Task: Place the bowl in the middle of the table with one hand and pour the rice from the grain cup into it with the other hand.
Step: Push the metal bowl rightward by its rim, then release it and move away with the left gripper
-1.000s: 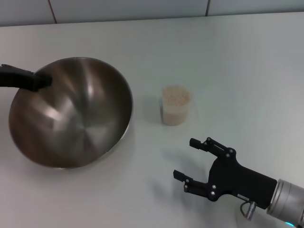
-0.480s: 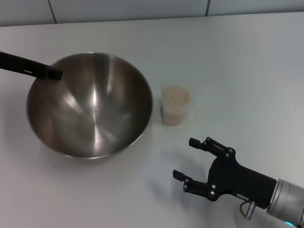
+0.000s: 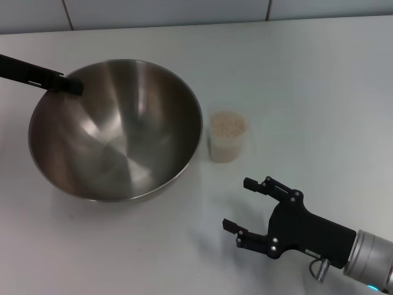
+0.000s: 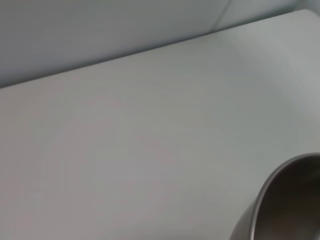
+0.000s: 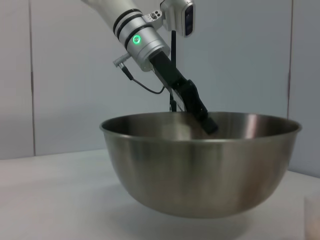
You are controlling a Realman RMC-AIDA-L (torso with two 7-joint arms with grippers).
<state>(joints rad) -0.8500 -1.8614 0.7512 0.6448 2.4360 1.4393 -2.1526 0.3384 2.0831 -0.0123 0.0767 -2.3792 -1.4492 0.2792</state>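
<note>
White table; left pincer clamped on bowl rim; right pincer low, fingers apart, near grain cup

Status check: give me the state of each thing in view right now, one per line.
Bowl: empty, held at its far-left rim, close beside the cup.
Cup: upright, full of rice, untouched.
Left gripper: shut on the bowl rim.
Right gripper: jaws open, empty, short of the cup.

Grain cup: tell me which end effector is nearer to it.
Right. The right end effector hovers open just in front of the grain cup, apart from it. The left end effector grips the bowl at its far-left rim, across the bowl from the cup.
</note>
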